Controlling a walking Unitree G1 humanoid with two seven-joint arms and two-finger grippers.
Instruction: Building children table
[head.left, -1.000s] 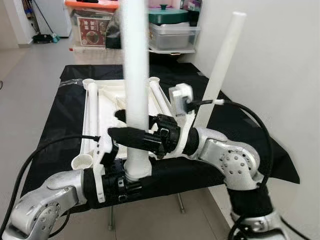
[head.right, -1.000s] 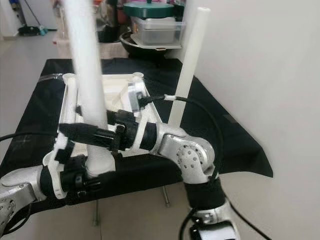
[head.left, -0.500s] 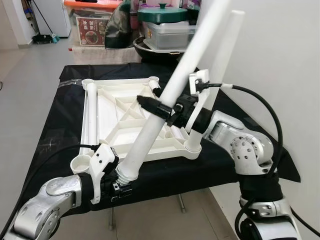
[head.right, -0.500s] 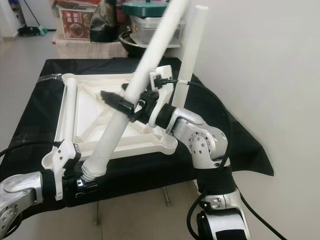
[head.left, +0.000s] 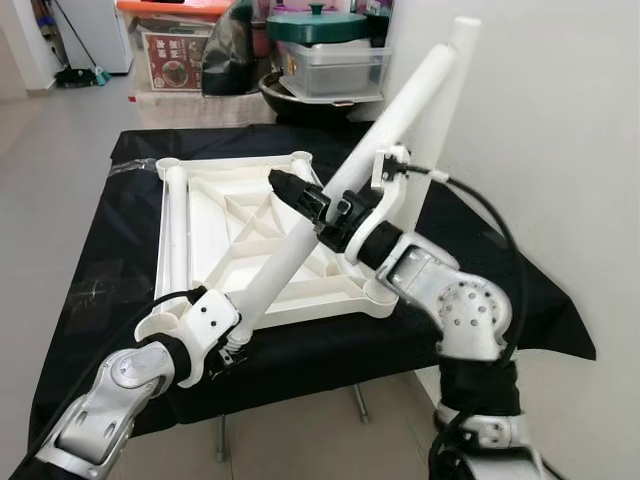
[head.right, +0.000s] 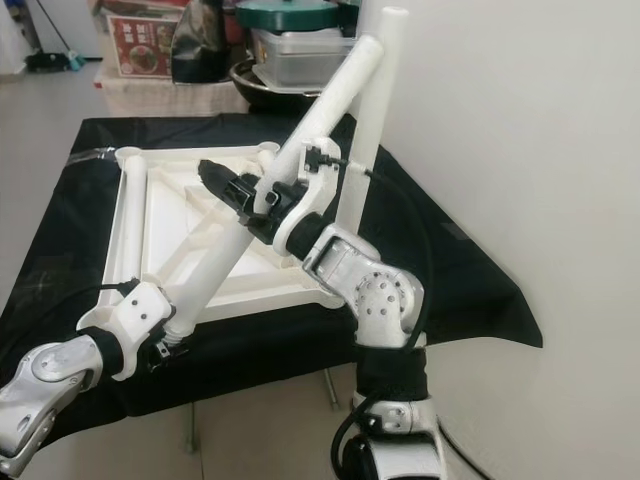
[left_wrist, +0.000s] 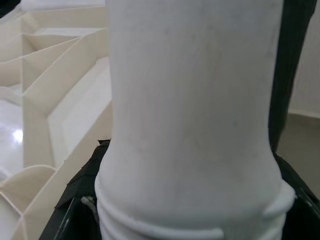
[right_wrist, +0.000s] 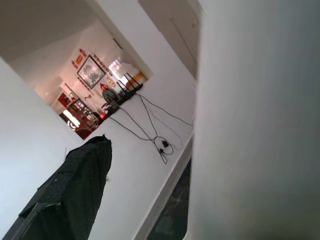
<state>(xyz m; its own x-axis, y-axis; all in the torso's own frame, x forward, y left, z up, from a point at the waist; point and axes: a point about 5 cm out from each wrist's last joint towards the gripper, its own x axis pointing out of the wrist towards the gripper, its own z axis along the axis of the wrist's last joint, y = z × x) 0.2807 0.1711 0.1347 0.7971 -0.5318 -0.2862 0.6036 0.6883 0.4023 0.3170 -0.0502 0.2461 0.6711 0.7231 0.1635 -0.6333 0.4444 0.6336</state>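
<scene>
Two grippers are at one white table leg (head.left: 300, 245), which is held slanting from low near the robot's left up toward the wall on its right. Nearest the camera, the left gripper (head.left: 228, 345) is closed around the leg's lower, ribbed end (left_wrist: 192, 200), just off the near edge of the black-covered table (head.left: 120, 240). In the left wrist view, the leg is seen close up, with the ribbed underside of the tabletop behind it.

Farther up, the right gripper (head.left: 300, 195) is open around the leg at about mid-length — its black fingers (head.right: 225, 182) lie across the tube and point toward the robot's left. The leg passes above the white children's tabletop (head.left: 210, 235), which lies upside down on the black cover, ribs upward.

At the tabletop's near right corner, a second white leg (head.left: 440, 110) is seated upright in its socket (head.left: 378, 292), close to the white wall (head.left: 550, 150); the held leg's upper end crosses it near its top.

Beyond the table — against the far side — storage boxes and a green-lidded pot (head.left: 318, 25) are stacked.
</scene>
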